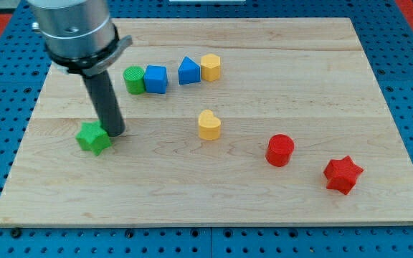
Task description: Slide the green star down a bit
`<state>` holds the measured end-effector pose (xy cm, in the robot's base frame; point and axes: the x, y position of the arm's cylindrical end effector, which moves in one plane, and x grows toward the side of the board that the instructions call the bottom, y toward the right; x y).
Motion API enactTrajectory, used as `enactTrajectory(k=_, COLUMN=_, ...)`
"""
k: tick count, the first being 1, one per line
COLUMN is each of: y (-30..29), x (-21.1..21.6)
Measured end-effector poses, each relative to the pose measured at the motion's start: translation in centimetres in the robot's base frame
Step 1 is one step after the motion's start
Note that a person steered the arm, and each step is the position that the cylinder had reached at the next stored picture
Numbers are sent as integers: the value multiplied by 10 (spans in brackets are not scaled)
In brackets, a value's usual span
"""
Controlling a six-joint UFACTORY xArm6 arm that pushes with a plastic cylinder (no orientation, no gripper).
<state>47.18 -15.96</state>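
Observation:
The green star lies on the wooden board at the view's left, about mid-height. My tip is the lower end of the dark rod. It stands right at the star's upper right side, touching or nearly touching it. The rod rises from there to the grey arm body at the view's top left.
A green cylinder, a blue cube, a blue triangular block and a yellow hexagonal block form a row near the top. A yellow heart sits at centre. A red cylinder and a red star lie at the lower right.

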Motion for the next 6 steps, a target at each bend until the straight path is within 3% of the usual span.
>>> enactTrajectory(k=1, y=-35, x=17)
enactTrajectory(k=3, y=-68, x=-13)
enactTrajectory(k=5, y=-65, x=20)
enactTrajectory(k=6, y=0, x=17)
